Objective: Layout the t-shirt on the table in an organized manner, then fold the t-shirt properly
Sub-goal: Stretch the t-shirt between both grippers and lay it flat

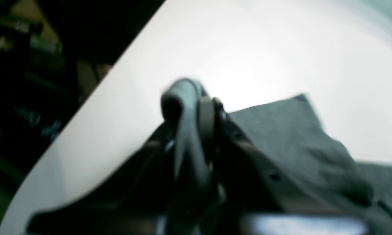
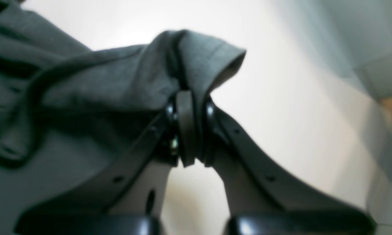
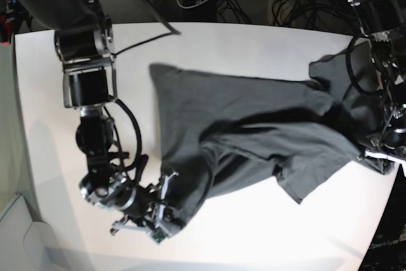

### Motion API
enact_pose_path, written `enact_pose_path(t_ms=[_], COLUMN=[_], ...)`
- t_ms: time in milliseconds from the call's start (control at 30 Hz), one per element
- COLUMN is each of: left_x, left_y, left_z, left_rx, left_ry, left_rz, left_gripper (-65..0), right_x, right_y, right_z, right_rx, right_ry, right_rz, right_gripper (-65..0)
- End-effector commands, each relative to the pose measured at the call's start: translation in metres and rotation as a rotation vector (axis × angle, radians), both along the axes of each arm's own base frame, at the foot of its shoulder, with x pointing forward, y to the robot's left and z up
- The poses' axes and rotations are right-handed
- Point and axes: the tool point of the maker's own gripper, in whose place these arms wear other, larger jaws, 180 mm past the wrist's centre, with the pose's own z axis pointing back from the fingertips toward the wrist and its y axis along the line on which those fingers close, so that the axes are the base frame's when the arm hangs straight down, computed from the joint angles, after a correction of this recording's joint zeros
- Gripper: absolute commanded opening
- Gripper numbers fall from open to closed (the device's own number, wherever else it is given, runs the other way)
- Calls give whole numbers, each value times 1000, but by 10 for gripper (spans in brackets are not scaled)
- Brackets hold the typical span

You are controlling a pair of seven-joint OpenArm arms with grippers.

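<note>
A white matte table (image 3: 241, 46) seen from overhead, with a dark charcoal t-shirt (image 3: 254, 134) draped across its middle, rumpled and partly doubled over itself. At the left of the base view, the right gripper (image 3: 166, 215) reaches in low and is clamped on a bunched edge of the cloth near the front of the table; its wrist camera shows soft knit fabric pinched between the closed jaws, a hemmed fold arching above them. At the far right, the left gripper (image 3: 380, 152) pinches the shirt's opposite end by the table's edge (its wrist view is blurred, but cloth sits between the closed jaws). Holding both ends likely serves to stretch the limp, creased cotton flat before folding.
</note>
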Motion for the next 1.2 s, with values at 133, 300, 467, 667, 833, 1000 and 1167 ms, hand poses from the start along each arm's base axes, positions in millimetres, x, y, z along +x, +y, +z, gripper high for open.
enact_pose_path(t_ms=[133, 300, 467, 667, 833, 1000, 1167], left_x=[9, 17, 15, 11, -4, -30, -48], left_y=[-15, -14, -6, 4, 33, 25, -25], left_z=[44, 51, 30, 2, 13, 26, 13], left_rx=[34, 25, 8, -20, -45, -93, -170], left_ry=[-138, -155, -103, -35, -75, -147, -155], left_rz=[-19, -16, 3, 28, 111, 109, 38], left_gripper=[-648, -571, -379, -235, -231, -232, -234], right_x=[40, 39, 34, 30, 25, 23, 7], right_y=[-37, -29, -22, -31, -46, -85, -112], right_z=[59, 21, -9, -15, 1, 25, -1], right_rx=[155, 153, 145, 133, 131, 210, 241], right_ry=[-120, -21, 50, 55, -13, -88, -43], right_rz=[-192, -206, -187, -199, -221, -333, -415], right_gripper=[-649, -556, -410, -336, -337, -337, -337])
